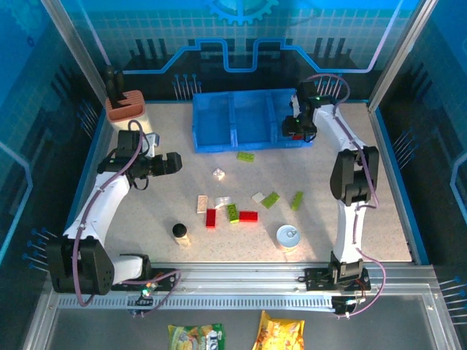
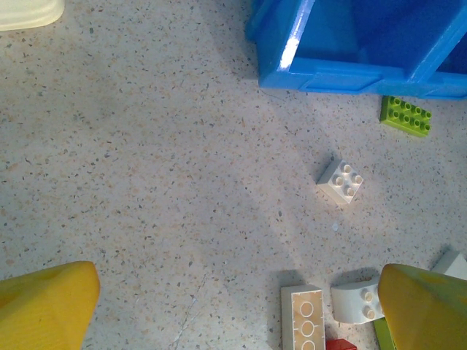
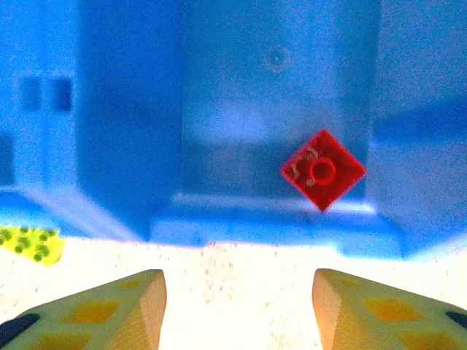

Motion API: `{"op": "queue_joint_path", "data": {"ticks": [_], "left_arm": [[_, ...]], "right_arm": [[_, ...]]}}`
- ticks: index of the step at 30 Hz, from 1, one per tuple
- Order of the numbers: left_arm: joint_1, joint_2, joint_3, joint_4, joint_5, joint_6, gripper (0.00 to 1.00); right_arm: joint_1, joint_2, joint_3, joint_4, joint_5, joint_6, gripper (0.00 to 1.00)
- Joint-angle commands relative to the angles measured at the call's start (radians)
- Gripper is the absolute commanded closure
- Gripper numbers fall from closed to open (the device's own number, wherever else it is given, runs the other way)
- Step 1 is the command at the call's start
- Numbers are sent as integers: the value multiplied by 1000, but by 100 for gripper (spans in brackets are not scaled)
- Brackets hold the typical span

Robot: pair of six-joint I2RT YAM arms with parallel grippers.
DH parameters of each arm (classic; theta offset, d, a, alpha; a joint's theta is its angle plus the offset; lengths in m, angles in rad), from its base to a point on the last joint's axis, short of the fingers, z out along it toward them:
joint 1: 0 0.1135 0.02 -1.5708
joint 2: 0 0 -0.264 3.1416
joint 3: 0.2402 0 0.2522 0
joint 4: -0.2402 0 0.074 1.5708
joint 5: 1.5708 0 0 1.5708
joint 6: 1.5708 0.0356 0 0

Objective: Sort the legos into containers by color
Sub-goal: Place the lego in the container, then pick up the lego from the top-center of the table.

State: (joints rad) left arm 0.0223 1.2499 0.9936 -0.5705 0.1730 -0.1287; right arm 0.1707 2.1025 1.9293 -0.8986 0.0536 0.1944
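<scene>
- One red brick (image 3: pixel 322 169) lies in the blue bin's (image 3: pixel 109 146) right-hand compartment; the right gripper (image 3: pixel 239 306) hovers at its near wall, fingers apart, empty.
- We see the left gripper (image 2: pixel 239 284) spread wide above bare table left of the loose bricks (image 1: pixel 232 211), idle.

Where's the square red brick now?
Right wrist view: the red brick is inside the blue bin, right of centre, just beyond the open right gripper.

Overhead from behind, wrists close, bin (image 1: pixel 219 144) shared

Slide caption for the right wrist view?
Right tool open before the blue bin tray, a red lego in the compartment ahead, a lime green lego outside at left.
</scene>
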Motion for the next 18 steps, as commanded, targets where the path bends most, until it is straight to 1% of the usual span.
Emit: {"op": "queue_joint_path", "data": {"ticks": [1,6,11,13,18], "left_arm": [[6,-26,-6,3,3,5,1],[6,-24,-3,3,11,4,1],[5,-22,-3,4,17,0,1],[5,-21,-3,5,20,0,1],[5,-22,0,1,20,1,1]], "right_arm": [[27,-132,-135,77,3,88,44],[67,-260,-361,230,-22,218,40],[148,-312,-497,348,10,306,38],[191,-312,-524,377,50,334,37],[304,-268,-543,415,214,425,33]]}}
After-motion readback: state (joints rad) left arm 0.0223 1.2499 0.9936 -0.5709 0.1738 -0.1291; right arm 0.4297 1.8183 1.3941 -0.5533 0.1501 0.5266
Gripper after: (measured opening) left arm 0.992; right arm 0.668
